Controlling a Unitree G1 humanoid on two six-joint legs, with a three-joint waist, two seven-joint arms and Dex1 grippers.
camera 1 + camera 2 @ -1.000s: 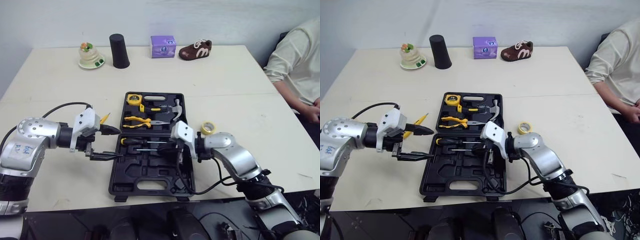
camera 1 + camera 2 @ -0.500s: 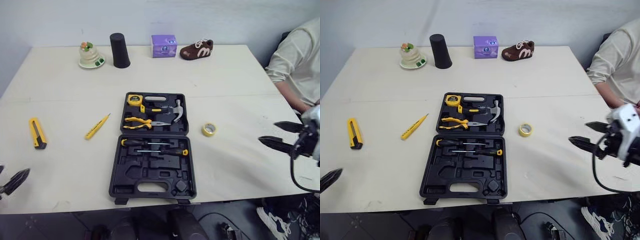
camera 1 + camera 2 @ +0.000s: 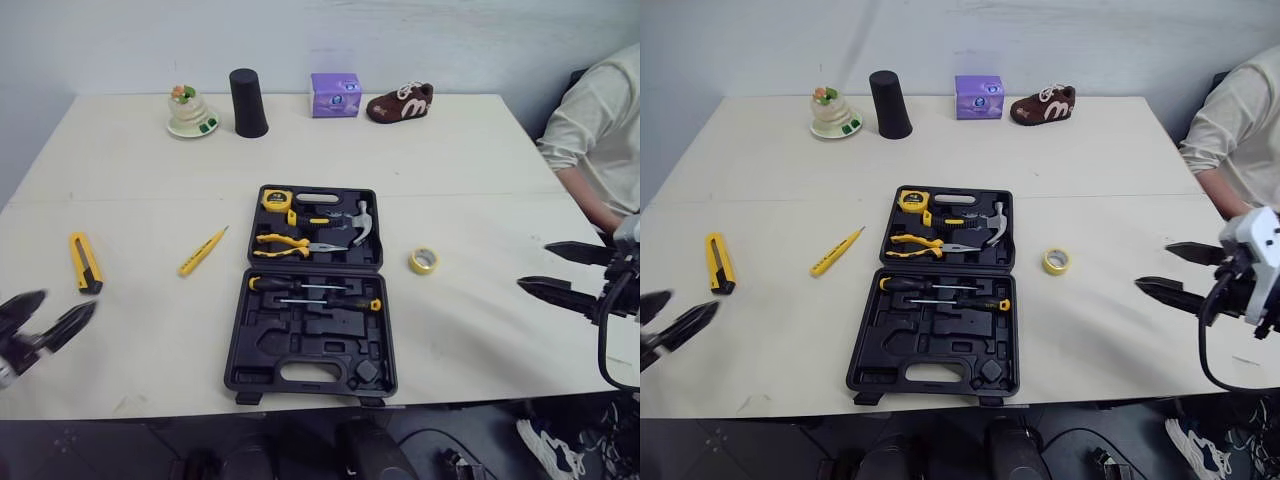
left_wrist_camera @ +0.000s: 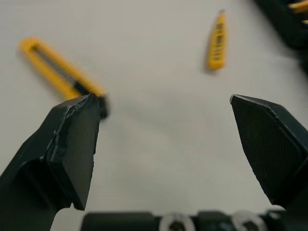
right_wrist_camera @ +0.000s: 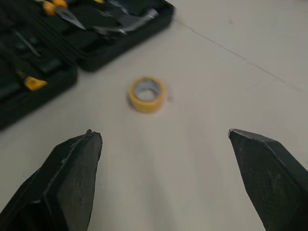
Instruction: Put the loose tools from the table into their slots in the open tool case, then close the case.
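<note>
The left pincer (image 3: 68, 302) looks blurred, and the person (image 3: 598, 130) is cut off at right.

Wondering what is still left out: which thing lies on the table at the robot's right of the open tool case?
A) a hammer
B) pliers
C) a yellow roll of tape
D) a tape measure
C: the yellow roll of tape lies on the table beside the tool case.

I'm seeing the black tool case (image 3: 310, 345) lying open between my left gripper (image 3: 65, 303) and right gripper (image 3: 535, 265), the yellow tape roll (image 3: 423, 261) sitting toward the right gripper, and the yellow utility knife (image 3: 84, 262) and yellow tester pen (image 3: 203, 251) lying beyond the left gripper.
</note>
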